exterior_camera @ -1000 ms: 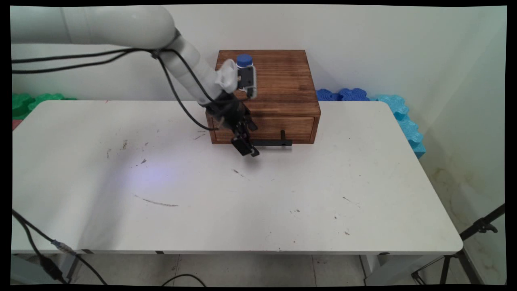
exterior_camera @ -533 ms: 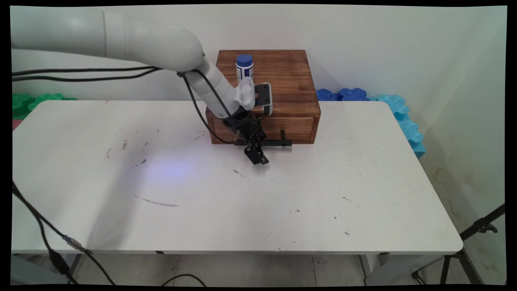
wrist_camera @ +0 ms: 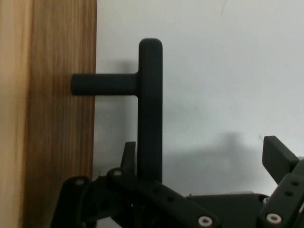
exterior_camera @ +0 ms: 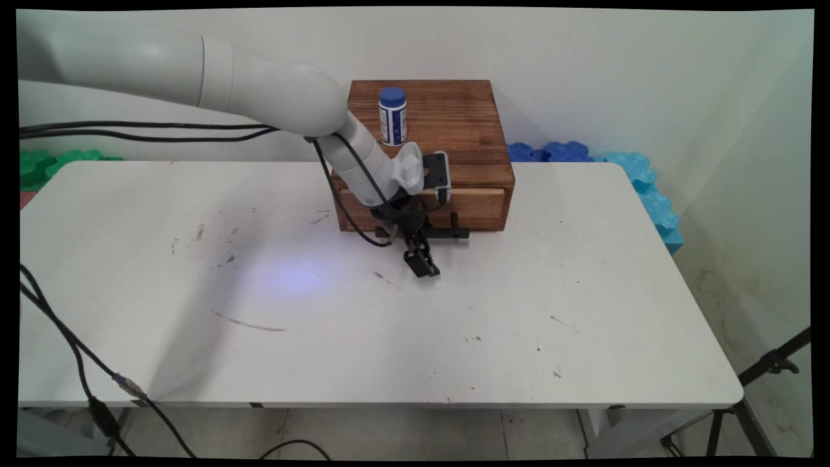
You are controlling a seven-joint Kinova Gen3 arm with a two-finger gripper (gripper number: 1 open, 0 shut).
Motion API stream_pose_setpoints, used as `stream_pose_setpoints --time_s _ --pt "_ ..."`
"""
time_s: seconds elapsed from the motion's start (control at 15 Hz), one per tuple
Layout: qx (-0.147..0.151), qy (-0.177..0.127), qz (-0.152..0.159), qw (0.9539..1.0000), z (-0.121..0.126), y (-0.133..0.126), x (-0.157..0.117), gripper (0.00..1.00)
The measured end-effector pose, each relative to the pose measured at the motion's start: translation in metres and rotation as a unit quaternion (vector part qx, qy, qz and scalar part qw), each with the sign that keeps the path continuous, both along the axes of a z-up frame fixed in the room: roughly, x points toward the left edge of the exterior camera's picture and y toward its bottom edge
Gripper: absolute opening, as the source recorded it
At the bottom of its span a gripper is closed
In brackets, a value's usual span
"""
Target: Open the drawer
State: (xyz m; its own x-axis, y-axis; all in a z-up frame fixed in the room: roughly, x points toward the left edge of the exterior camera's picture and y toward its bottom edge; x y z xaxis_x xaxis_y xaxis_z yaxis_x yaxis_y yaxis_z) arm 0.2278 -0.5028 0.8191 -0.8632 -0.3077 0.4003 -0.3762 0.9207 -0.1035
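Black two-finger tool (exterior_camera: 421, 263) low at front of brown wooden drawer box (exterior_camera: 454, 130), toward back of white table (exterior_camera: 389, 337). Open wide (wrist_camera: 202, 147). Black T-shaped bar handle (wrist_camera: 150, 109) on drawer front (wrist_camera: 57, 118), inside gap, just beside one finger (wrist_camera: 129, 152); other finger well apart.

Likely risks:
- off-centre close: shoves handle sideways or slips off
- jolt to box: tips white blue-capped bottle (exterior_camera: 393, 117) on top
- fingertips close to table: scrape

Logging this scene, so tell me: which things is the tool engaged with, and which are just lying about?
Engaged: open black tool, black bar handle between its fingers, brown wooden drawer box.
Lying about: blue-capped white bottle on the box, blue foam blocks.
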Motion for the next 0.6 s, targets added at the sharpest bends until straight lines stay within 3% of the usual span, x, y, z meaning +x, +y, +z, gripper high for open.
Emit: stream_pose_setpoints --time_s 0.6 --pt "0.023 0.012 -0.014 0.9996 0.005 0.028 -0.020 1.00"
